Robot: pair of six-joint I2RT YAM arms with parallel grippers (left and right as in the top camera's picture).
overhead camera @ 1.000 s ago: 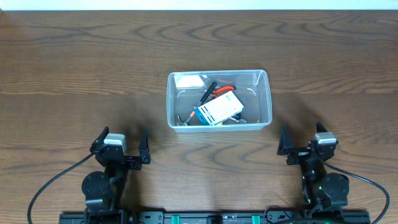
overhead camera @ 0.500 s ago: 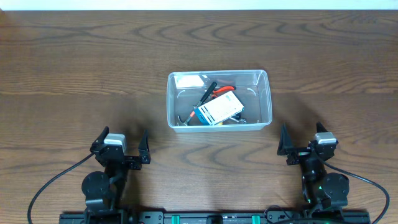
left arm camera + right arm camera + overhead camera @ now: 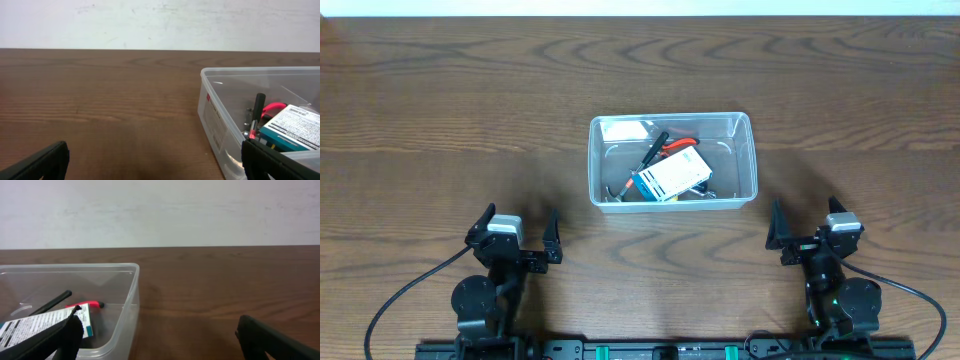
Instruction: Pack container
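The clear plastic container [image 3: 752, 165] is sitting near the middle of the wooden table [image 3: 440, 120], ahead of and between both arms and well apart from each. Inside it, a blue-and-white box [image 3: 670, 175] is lying tilted over a black-handled tool [image 3: 653, 148] and a red-handled tool [image 3: 678, 146]. The left gripper [image 3: 516, 228] and right gripper [image 3: 807, 230] are sitting by the table's near edge, jaws spread wide and gripping nothing.

The container [image 3: 131, 305], clear-walled, is seen at lower left on the wooden table [image 3: 225, 285], with a white wall [image 3: 160, 210] behind. A blue-and-white box [image 3: 35, 325], a black-handled tool [image 3: 52, 301] and a red item [image 3: 85, 304] are contained in it. The right gripper [image 3: 157, 332] is spread wide, with nothing between its jaws.
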